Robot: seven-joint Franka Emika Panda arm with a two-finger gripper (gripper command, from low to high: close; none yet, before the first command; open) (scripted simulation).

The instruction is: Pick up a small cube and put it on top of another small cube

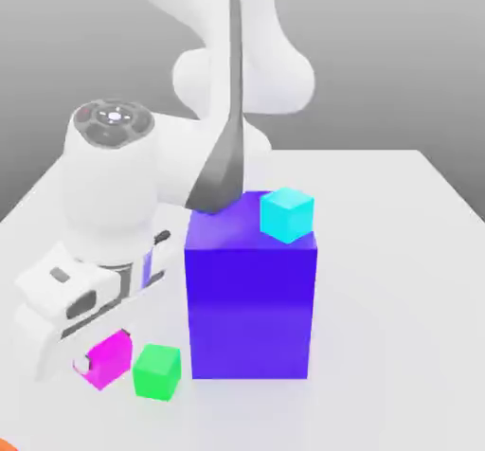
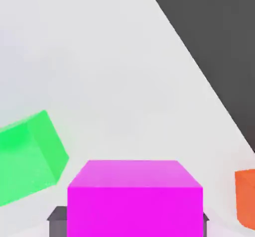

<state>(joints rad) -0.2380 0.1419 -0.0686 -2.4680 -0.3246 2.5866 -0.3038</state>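
Observation:
The small magenta cube [image 1: 107,356] [image 2: 134,201] sits between the fingers of my gripper [image 1: 95,362] [image 2: 134,223], which is shut on it low over the white table, at the exterior view's lower left. A dark finger pad [image 2: 57,223] shows against the cube's side. The small green cube [image 1: 157,371] [image 2: 27,156] rests on the table right beside the magenta one, toward the exterior view's right, with a narrow gap between them. I cannot tell whether the magenta cube touches the table.
A tall blue-violet block [image 1: 251,297] stands just to the right of the green cube in the exterior view, with a cyan cube [image 1: 287,214] on top of it. An orange object [image 2: 245,196] [image 1: 4,444] lies near the table's front corner. The table edge [image 2: 209,81] runs close by.

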